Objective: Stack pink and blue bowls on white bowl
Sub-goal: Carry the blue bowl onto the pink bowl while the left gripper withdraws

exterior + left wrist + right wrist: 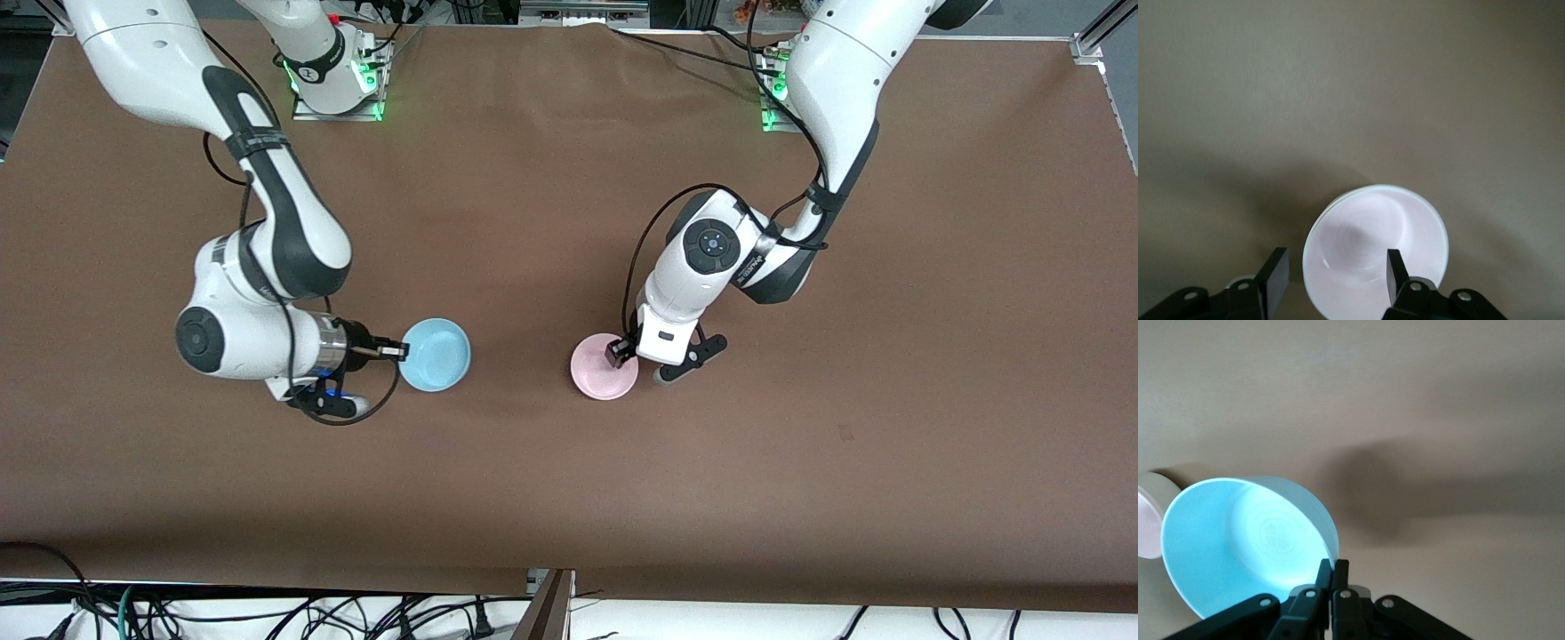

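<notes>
Brown table (551,480): right gripper (397,351) pinching blue bowl (436,356); left gripper (622,351) straddling pink bowl (597,373) rim.

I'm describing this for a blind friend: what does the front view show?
Two white robot arms reach over a brown table. The right claw pinches the rim of a blue bowl; the left claw is open astride the rim of a pink bowl.

No text, label, brand or number can be read anywhere; the small dark print on the left arm's wrist (754,264) is illegible.
</notes>
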`<state>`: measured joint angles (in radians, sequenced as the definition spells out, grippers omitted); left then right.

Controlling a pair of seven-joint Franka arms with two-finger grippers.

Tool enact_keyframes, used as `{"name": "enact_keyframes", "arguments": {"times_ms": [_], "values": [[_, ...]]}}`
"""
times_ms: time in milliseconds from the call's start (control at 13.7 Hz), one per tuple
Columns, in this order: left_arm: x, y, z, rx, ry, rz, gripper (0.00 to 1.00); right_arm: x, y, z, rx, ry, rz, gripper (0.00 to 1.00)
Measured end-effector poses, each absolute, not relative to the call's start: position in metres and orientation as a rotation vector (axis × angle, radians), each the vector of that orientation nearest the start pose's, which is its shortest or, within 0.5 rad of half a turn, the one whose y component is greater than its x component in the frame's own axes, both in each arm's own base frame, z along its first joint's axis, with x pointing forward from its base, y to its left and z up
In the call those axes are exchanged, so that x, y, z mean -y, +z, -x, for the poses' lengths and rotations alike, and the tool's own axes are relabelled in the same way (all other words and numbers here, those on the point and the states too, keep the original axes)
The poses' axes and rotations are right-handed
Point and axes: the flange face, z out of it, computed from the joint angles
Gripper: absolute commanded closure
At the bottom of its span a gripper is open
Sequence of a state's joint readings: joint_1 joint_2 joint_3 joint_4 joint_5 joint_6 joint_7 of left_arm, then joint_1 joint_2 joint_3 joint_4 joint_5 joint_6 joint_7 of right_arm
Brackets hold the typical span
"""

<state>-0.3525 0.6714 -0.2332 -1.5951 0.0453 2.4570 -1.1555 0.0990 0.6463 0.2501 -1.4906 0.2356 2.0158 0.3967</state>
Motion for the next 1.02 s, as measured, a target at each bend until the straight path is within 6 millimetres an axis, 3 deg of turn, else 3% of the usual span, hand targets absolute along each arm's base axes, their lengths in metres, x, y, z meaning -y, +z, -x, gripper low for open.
{"name": "enact_keyframes", "arguments": {"times_ms": [219,511,730,876,1022], "values": [[0.358,0.324,-0.637,1.021,-0.048,3.159,0.32,-0.284,0.304,-0.653,-0.332,0.232,2.801,1.00],[0.323,0.436,-0.650,0.954,0.002,3.102,0.22,-0.354,0.304,-0.635,-0.444,0.118,2.747,1.00],[0.264,0.514,-0.656,0.897,-0.031,3.105,0.20,-0.396,0.301,-0.623,-0.498,0.118,2.720,1.00],[0.218,0.542,-0.659,0.766,-0.014,3.117,0.16,-0.420,0.298,-0.617,-0.521,0.130,2.706,1.00],[0.171,0.557,-0.662,0.530,0.033,3.141,0.07,-0.439,0.294,-0.612,-0.528,0.134,2.701,1.00]]}}
